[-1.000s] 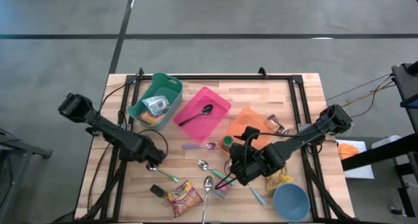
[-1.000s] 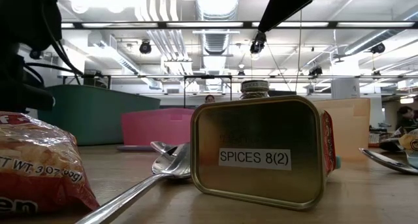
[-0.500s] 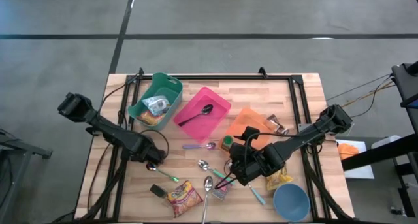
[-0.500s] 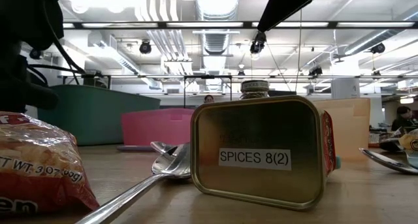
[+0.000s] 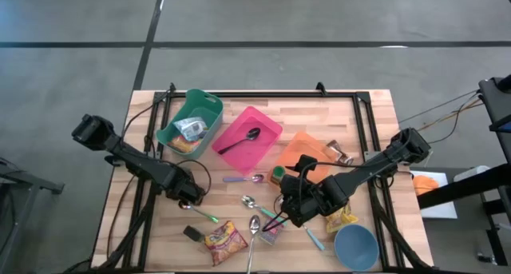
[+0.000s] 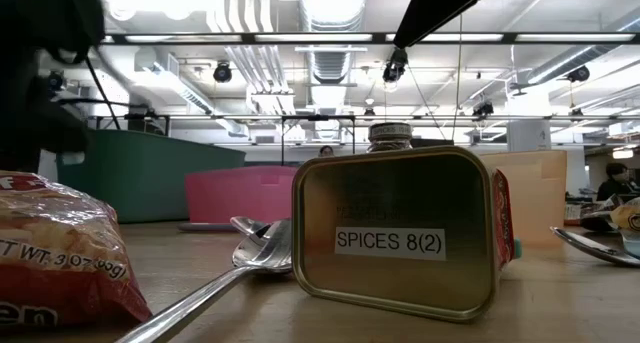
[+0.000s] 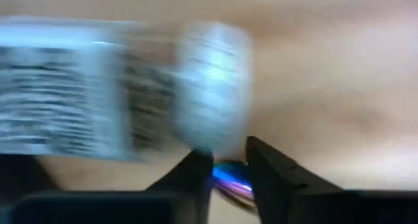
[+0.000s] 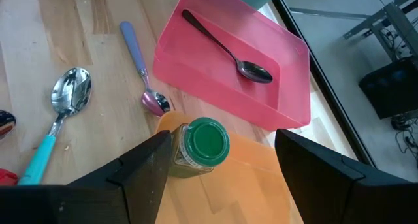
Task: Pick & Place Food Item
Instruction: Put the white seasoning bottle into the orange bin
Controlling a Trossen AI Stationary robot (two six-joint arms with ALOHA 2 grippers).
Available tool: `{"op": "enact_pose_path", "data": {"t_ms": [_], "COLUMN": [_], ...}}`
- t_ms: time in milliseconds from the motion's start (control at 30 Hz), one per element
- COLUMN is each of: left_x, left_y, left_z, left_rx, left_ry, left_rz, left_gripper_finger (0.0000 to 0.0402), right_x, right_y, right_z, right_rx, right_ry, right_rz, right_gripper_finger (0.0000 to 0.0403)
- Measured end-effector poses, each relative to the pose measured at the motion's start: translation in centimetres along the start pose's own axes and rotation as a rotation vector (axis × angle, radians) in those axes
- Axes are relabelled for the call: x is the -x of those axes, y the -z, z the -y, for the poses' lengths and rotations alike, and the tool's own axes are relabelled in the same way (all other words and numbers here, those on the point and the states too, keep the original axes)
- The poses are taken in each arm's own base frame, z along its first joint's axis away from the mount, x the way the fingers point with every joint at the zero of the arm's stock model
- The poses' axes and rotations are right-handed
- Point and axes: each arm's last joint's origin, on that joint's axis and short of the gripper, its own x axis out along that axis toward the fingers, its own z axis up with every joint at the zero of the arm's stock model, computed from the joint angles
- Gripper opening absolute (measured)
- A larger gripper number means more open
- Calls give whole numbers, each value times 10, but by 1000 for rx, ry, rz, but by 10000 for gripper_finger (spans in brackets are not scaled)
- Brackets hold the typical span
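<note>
My left gripper (image 5: 188, 199) points down at the bowl end of a green-handled spoon (image 5: 206, 215) lying on the wooden table, left of centre. In the blurred left wrist view its fingers (image 7: 196, 166) stand close together around a shiny blue-violet piece (image 7: 230, 177). My right gripper (image 5: 289, 197) hangs open in the air over a green-lidded jar (image 8: 204, 144). Food lies about: a red snack bag (image 5: 223, 240), a spice tin (image 6: 400, 238), a yellow packet (image 5: 342, 220). My left gripper has a shiny blue-violet piece (image 7: 230, 177) between its two fingertips, coming from above and pointing down. By the high view this is the spoon's bowl end. The spoon's green handle (image 5: 209, 216) lies flat on the table. Blur hides the rest of the hold.
A green bin (image 5: 209, 105) with packets, a pink tray (image 5: 267, 124) holding a spoon and an orange bin (image 5: 313, 149) line the far half. Several more spoons (image 5: 252, 226) lie mid-table. A blue bowl (image 5: 356, 247) stands near right.
My left gripper has rolled a little about its downward axis above the green-handled spoon, which lies where it was.
</note>
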Motion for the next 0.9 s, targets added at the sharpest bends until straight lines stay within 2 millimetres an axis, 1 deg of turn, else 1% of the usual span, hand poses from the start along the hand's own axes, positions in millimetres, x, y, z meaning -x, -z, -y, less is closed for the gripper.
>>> {"op": "enact_pose_path", "data": {"t_ms": [167,233,333,400,467,567,667,733,900], "left_x": [20,30,44,54,63,75,79,78,67], "left_y": [7,9,12,14,14,15,13,11,8], "left_z": [19,26,32,32,27,18,6,3,3], "left_rx": [-234,-326,-455,-548,-668,-792,-880,-937,-1012], "left_ry": [102,141,155,129,55,-68,-191,-237,-245], "left_rz": [-34,-37,-27,-25,-34,-60,-86,-72,-43], "left_gripper_finger": [169,187,205,210,211,212,212,212,212], "right_x": [0,0,0,0,0,0,0,0,0], "right_y": [0,0,0,0,0,0,0,-1,0], "right_z": [0,0,0,0,0,0,0,0,-1], "right_rx": [0,0,-1,-1,-3,-4,-4,-6,-6], "right_ry": [0,0,-1,-1,-2,-3,-4,-6,-25], "right_rz": [0,0,1,1,2,2,2,3,-10], "right_gripper_finger": [272,272,272,272,272,272,272,272,272]}}
